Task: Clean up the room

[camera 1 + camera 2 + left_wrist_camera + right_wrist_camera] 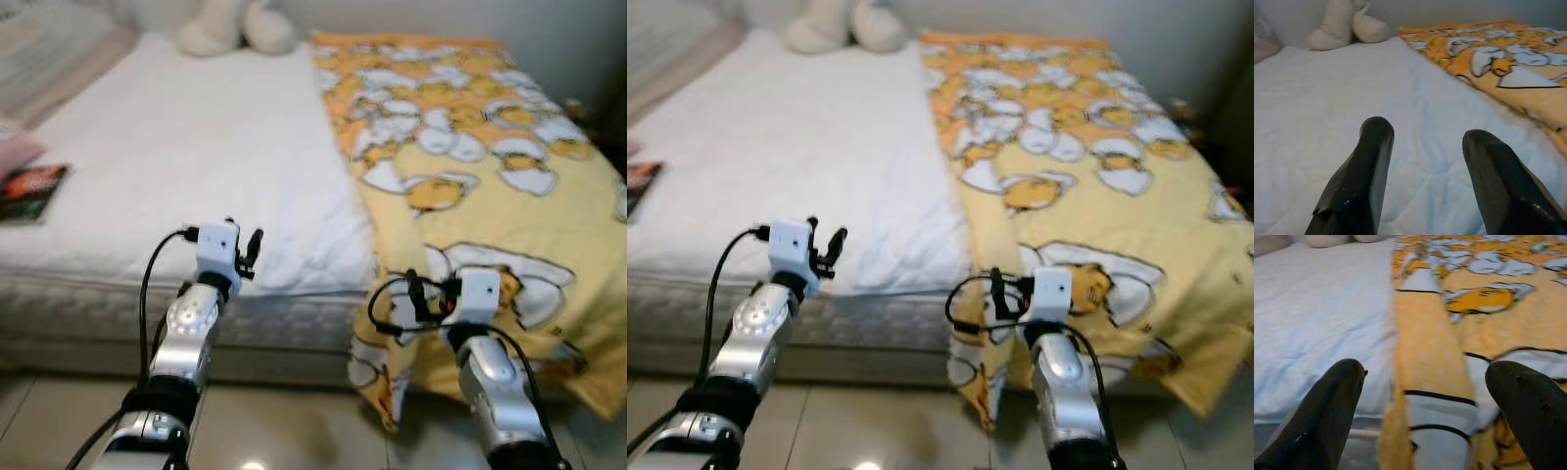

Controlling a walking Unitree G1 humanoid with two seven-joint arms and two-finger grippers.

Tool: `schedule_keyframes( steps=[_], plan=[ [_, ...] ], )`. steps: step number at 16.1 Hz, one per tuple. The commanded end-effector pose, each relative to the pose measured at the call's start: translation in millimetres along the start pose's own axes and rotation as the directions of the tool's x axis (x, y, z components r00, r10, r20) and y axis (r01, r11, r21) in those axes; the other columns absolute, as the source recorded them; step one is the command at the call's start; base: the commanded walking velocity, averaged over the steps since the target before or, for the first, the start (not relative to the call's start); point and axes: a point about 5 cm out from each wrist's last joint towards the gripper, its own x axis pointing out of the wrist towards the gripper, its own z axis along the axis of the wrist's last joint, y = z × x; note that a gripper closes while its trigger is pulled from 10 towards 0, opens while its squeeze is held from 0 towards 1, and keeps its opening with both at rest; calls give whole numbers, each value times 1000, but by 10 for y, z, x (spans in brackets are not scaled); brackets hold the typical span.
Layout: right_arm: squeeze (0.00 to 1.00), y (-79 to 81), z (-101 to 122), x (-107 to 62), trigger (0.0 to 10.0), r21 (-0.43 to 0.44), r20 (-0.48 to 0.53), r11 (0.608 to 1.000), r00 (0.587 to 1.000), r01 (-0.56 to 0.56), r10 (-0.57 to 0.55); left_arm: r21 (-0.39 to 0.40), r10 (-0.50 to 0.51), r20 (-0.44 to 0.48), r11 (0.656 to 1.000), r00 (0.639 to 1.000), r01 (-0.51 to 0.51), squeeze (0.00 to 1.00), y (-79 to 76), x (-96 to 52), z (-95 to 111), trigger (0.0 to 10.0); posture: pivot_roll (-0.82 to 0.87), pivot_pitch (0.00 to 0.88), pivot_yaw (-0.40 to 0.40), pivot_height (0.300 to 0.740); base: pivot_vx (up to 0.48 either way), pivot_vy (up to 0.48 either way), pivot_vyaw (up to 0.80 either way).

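Where the bed (196, 166) lies bare on its left half, a book (29, 191) sits near that edge and a plush toy (235, 24) rests at the head. Left gripper (1422, 147) hovers over the white mattress, fingers apart. Right gripper (1425, 391) hangs at the bed's foot edge, fingers spread either side of the yellow blanket (470, 166) covering the bed's right half and drooping over the front.

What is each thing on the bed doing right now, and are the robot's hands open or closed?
Yellow blanket: spread over the right half of the bed, its end hanging off the foot.
White sheet: bare, a little wrinkled.
Plush toy: lying at the head of the bed.
Book: closed, flat near the left edge.
Left gripper: open, holding nothing.
Right gripper: open, holding nothing.
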Motion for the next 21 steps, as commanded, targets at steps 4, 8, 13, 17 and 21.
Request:
schedule_keyframes(
  steps=[4, 8, 13, 17, 21],
  plan=[
    [12, -18, 49, 54, 10000, -19, 29, 1000, 999, 23, -22, -2, -56, 20, 998, 998, 56, 0, -141, 12, 45, 10000, -66, 0, 58, 740, 466, 0, 202],
    [8, -65, 160, 152, 10000, -10, 75, 996, 993, 87, -86, 13, -128, 20, 992, 992, 127, 0, -249, 106, 100, 10000, -97, 0, 77, 740, 478, 0, 0],
    [4, -77, 134, 153, 10000, -11, 65, 995, 993, 100, -99, 14, -109, 24, 994, 994, 108, 0, -241, 155, 156, 10000, -88, 0, 90, 740, 288, 0, 0],
    [4, 27, -78, 143, 10000, -15, -41, 989, 988, 150, -151, 70, -116, 6, 991, 993, 116, 0, 8, -66, 104, 10000, -22, 152, 118, 740, 0, 0, 0],
    [8, 116, -344, -17, 10000, -75, -126, 974, 967, 213, -221, 146, -126, -39, 981, 991, 131, 0, 256, -450, 113, 10000, 98, 290, 164, 740, 0, 0, 0]
  ],
)
